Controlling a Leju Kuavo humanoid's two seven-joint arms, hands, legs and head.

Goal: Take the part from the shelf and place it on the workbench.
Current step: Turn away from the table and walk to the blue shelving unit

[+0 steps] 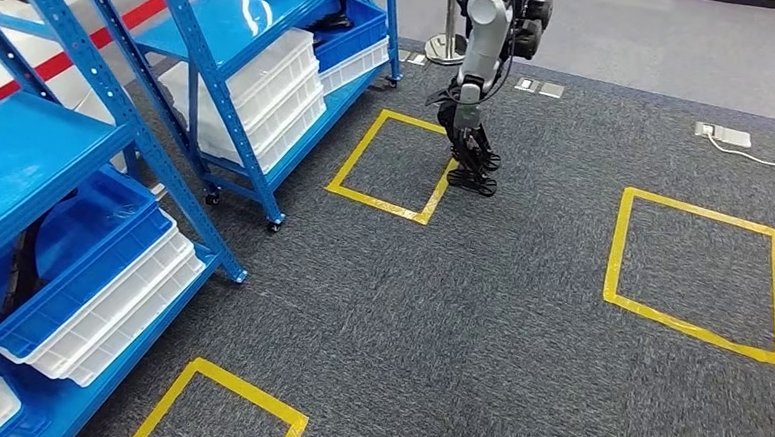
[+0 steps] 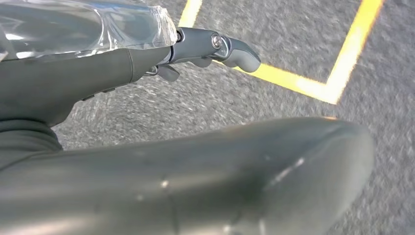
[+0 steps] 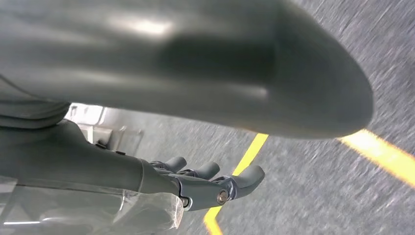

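1. Head view: blue shelf racks [image 1: 206, 78] on the left, stacked white bins [image 1: 257, 95] and blue bins [image 1: 76, 265] on the lower levels.
2. Dark curved items sit in the nearest blue bin; can't tell if one is the part.
3. Grey carpet floor [image 1: 469, 314] with yellow tape squares [image 1: 702, 277].
4. Another humanoid robot [image 1: 477, 84] stands at the corner of the far tape square.
5. Left hand [image 2: 205, 49] hangs over the carpet near a tape corner; fingers [image 2: 235, 51] slightly curled, apart, holding nothing.
6. Right hand [image 3: 195, 181] same: fingers [image 3: 244, 178] loosely spread above the floor, empty.
7. Both wrist views motion-blurred.
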